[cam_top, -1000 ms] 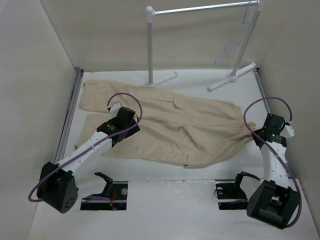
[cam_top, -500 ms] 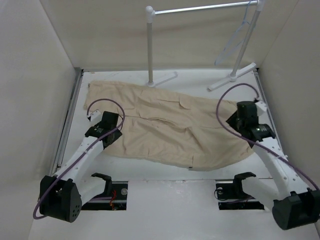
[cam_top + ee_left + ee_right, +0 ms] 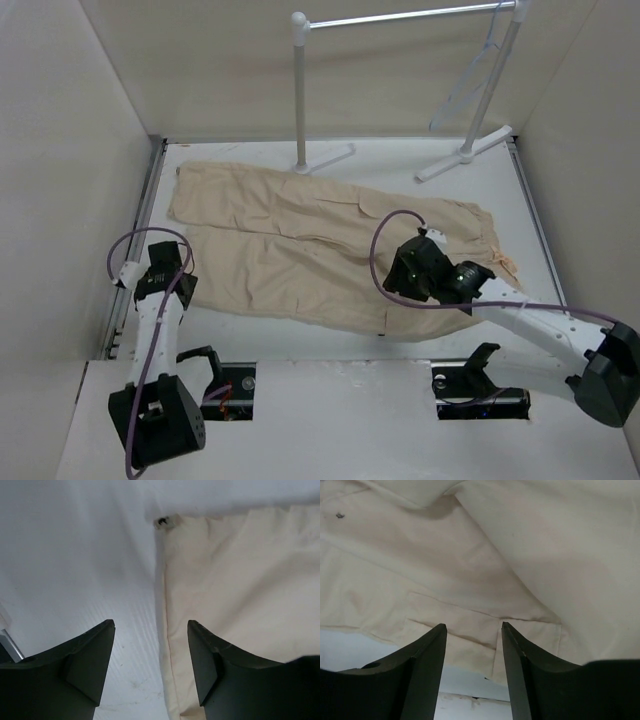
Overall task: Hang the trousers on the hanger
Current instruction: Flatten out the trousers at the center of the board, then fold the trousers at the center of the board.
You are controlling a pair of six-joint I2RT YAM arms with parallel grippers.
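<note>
With left gripper (image 3: pixel 150 630) and right gripper (image 3: pixel 474 630) both parted, empty (hem and near edge below), pinch the trousers (image 3: pixel 300 230) deep, lift level, then carry toward the hanger (image 3: pixel 458 88)

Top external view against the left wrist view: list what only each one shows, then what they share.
Only the top external view: the white rack, the hanger hanging near its right end, the right hand over the waist end of the trousers, and both trouser legs at full length.
Only the left wrist view: a small tab with a dark mark at the cloth's corner, and the left hand open with nothing between its fingers.
Both: the trousers lying flat, and the white table beside their edge.
</note>
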